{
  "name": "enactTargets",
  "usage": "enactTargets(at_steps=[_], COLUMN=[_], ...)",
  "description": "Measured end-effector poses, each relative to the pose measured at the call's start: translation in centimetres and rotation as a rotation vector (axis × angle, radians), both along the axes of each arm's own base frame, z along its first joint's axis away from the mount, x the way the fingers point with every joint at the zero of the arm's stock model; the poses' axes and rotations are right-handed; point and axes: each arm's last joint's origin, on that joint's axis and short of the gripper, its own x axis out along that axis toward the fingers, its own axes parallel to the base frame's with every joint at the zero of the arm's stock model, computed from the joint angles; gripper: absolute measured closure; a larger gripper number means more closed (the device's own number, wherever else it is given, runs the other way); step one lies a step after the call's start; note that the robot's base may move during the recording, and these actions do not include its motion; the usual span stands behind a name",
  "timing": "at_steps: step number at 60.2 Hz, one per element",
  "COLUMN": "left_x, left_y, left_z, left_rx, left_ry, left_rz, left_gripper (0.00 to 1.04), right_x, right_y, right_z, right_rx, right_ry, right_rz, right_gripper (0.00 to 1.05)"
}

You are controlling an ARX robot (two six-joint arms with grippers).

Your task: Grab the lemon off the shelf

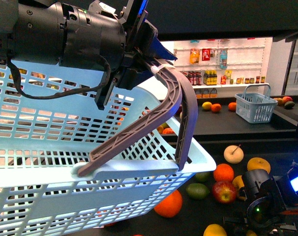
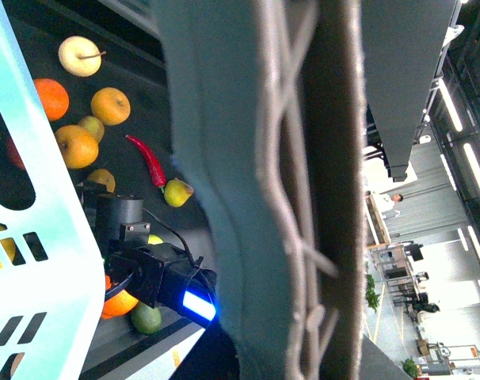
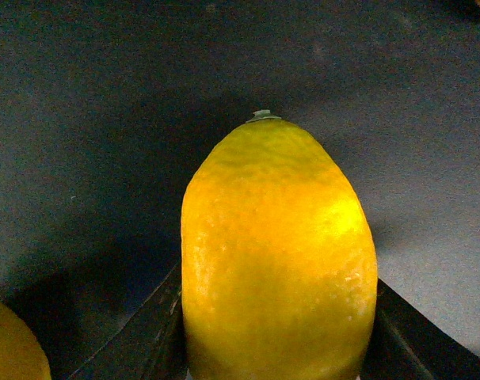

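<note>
**Lemon gripped in the right claw above the shelf**

The lemon (image 3: 278,253) points its stem end away from the wrist camera. It sits between the dark fingers (image 3: 149,332) of the right claw (image 3: 276,348), which press both its sides in a grasp. Bare black shelf (image 3: 81,119) lies behind it, with another yellow fruit (image 3: 6,348) near. The right arm (image 1: 267,196) sits low among loose fruit. The left claw (image 1: 141,59) is clenched on the grey handle (image 1: 176,108) of the pale basket (image 1: 50,147), held high.

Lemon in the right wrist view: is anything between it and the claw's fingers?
Nothing visible. The lemon sits right between the right gripper's two dark fingers, one on each side, with only the bare dark shelf behind it. Whether they squeeze it cannot be told.
</note>
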Motion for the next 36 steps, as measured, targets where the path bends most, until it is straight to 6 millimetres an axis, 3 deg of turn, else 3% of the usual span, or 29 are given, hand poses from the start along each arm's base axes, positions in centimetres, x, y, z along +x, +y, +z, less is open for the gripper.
enactTargets(at_steps=[10, 18, 22, 28, 36], left_x=[0.0, 0.0, 0.0, 0.0, 0.0], left_y=[0.0, 0.0, 0.0, 0.0, 0.0], left_z=[0.0, 0.0, 0.0, 0.0, 0.0], left_rx=[0.0, 0.0, 0.0, 0.0, 0.0], left_ry=[0.0, 0.0, 0.0, 0.0, 0.0], left_rz=[0.001, 0.0, 0.0, 0.0, 0.0], left_gripper=[0.97, 0.97, 0.97, 0.97, 0.97], right_x=[-0.6, -1.4, -1.7, -2.4, -3.9], right_y=[-0.5, -1.4, -1.9, -1.8, -0.7], right_z=[0.5, 2.9, 6.7, 15.3, 23.4], right_rx=[-0.01, -0.025, 0.019, 0.143, 0.264], right_ry=[-0.008, -0.059, -0.142, -0.317, -0.474], right_rz=[0.004, 0.02, 0.031, 0.076, 0.139], right_gripper=[0.59, 0.6, 0.6, 0.6, 0.6])
